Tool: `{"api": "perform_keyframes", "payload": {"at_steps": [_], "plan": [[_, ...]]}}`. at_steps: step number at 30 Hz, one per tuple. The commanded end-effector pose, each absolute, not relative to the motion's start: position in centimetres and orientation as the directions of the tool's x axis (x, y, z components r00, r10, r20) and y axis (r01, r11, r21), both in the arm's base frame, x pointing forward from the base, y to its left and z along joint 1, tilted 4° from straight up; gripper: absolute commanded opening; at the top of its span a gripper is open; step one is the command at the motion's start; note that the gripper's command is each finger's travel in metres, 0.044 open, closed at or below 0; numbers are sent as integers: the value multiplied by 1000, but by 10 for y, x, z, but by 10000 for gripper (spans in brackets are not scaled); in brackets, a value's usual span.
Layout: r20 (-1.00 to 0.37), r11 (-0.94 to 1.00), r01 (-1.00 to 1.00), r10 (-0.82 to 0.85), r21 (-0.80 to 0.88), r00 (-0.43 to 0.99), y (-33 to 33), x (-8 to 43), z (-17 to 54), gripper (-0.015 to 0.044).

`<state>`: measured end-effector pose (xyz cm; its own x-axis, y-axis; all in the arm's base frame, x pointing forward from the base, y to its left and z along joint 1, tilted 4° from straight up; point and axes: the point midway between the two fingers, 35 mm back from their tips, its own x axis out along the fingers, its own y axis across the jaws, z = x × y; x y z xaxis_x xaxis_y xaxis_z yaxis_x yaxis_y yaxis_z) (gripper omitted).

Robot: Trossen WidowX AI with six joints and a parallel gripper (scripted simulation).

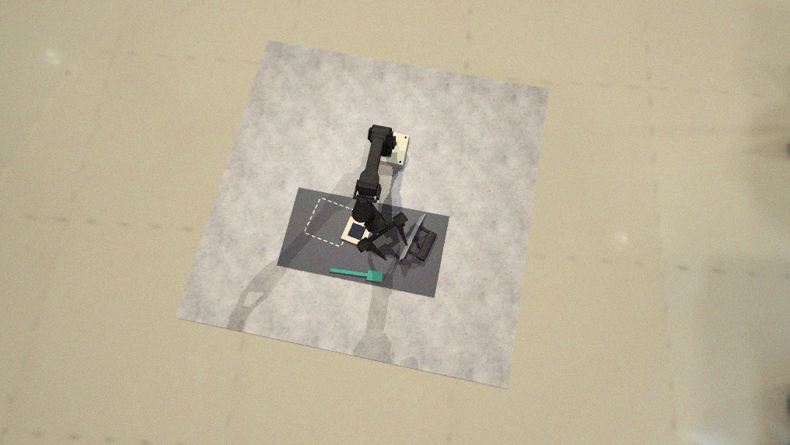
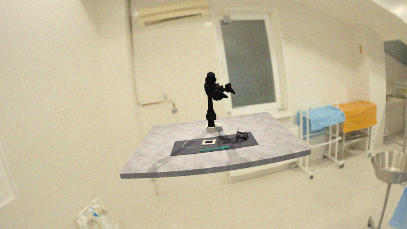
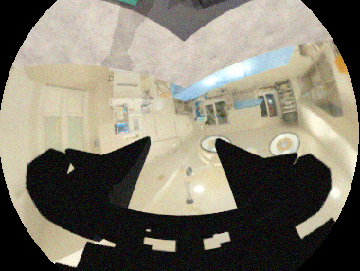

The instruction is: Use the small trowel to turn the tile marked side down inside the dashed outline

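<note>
The tile (image 1: 356, 231) (image 2: 208, 142) lies flat on the dark mat (image 1: 414, 282) (image 2: 177, 150), its dark blue square facing up. It lies at the right end of the dashed outline (image 1: 305, 232) (image 2: 182, 147), mostly outside it; part of the outline's right side is hidden. A teal tool (image 1: 374, 275) (image 2: 224, 147), apparently a spatula, lies along the mat's front edge, its square blade to the right and thin handle to the left. My gripper (image 1: 396, 252) (image 2: 231, 95) (image 3: 183, 140) is open and empty, high above the mat, touching neither tile nor tool.
A grey plate (image 1: 412, 237) (image 2: 237, 133) with a black handle-like frame (image 1: 424, 244) (image 2: 243, 135) stands tilted on the mat's right part. The arm's pale base (image 1: 403, 148) (image 2: 213, 129) is behind the mat. The arm partly covers the tile in the overhead view.
</note>
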<state>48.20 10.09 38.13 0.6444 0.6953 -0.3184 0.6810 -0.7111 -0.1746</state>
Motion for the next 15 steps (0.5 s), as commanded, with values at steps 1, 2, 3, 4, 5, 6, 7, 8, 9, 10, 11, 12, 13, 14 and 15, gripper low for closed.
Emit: {"api": "perform_keyframes", "payload": {"at_steps": [1, 2, 3, 4, 5, 6, 7, 8, 9, 10, 11, 12, 13, 14, 15], "plan": [[-319, -711, 683, 695, -170, 644, 101, 482, 381, 374], [-322, -709, 687, 695, -158, 643, 102, 482, 380, 347], [-326, -706, 695, 695, -137, 641, 103, 482, 379, 321], [-331, -701, 704, 694, -112, 639, 105, 482, 377, 295], [-336, -696, 713, 694, -86, 637, 106, 482, 375, 269], [-342, -690, 721, 693, -61, 635, 108, 482, 373, 242], [-347, -684, 729, 693, -36, 632, 110, 482, 371, 216], [-352, -676, 737, 692, -11, 630, 111, 482, 370, 190], [-357, -668, 744, 692, 15, 628, 113, 482, 368, 164], [-362, -659, 751, 691, 40, 626, 114, 482, 366, 137], [-368, -649, 758, 690, 65, 623, 116, 481, 364, 111], [-373, -639, 764, 690, 89, 621, 117, 481, 362, 100], [-378, -628, 770, 689, 114, 618, 119, 481, 360, 100], [-383, -616, 775, 688, 138, 616, 121, 481, 359, 100], [-389, -604, 780, 688, 163, 613, 122, 481, 357, 100]]}}
